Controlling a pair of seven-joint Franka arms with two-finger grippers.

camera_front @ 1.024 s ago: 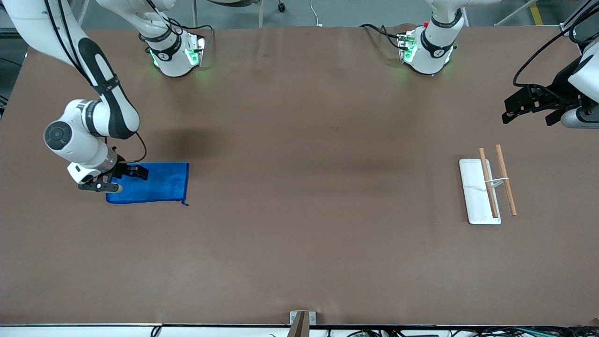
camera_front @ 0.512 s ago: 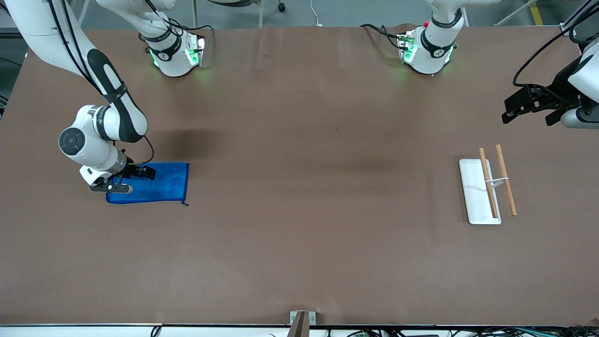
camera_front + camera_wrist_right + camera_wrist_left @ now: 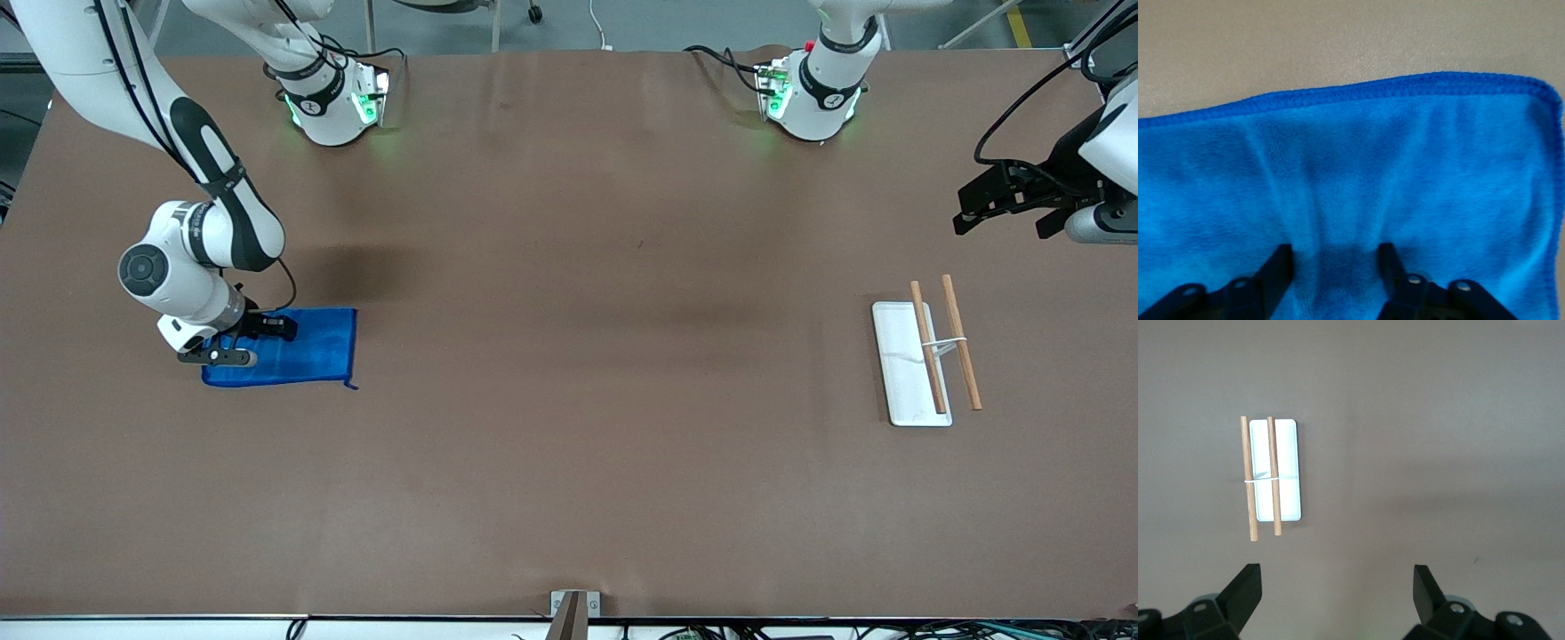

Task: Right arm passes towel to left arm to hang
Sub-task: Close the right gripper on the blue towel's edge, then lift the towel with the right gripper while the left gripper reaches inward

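The bright blue towel (image 3: pixel 307 356) (image 3: pixel 1351 153) lies flat on the brown table at the right arm's end, with a loose thread at the corner nearest the front camera. My right gripper (image 3: pixel 258 343) (image 3: pixel 1331 257) is pressed down on the towel near its middle. Its fingers (image 3: pixel 1279 263) stand apart, and the cloth puckers into soft folds between them. My left gripper (image 3: pixel 1001 227) (image 3: pixel 1338 577) waits open in the air at the left arm's end of the table, with nothing between its fingers (image 3: pixel 1248 583).
A rack with a white base (image 3: pixel 900 373) (image 3: pixel 1289 453) and two wooden rods (image 3: pixel 962 342) (image 3: pixel 1273 477) stands at the left arm's end, nearer the front camera than the left gripper. Both arm bases (image 3: pixel 333 102) sit along the table's back edge.
The right arm has slid a little along the towel toward the table's middle, and its fingers have drawn closer together, wrinkling the cloth. The left arm has not moved.
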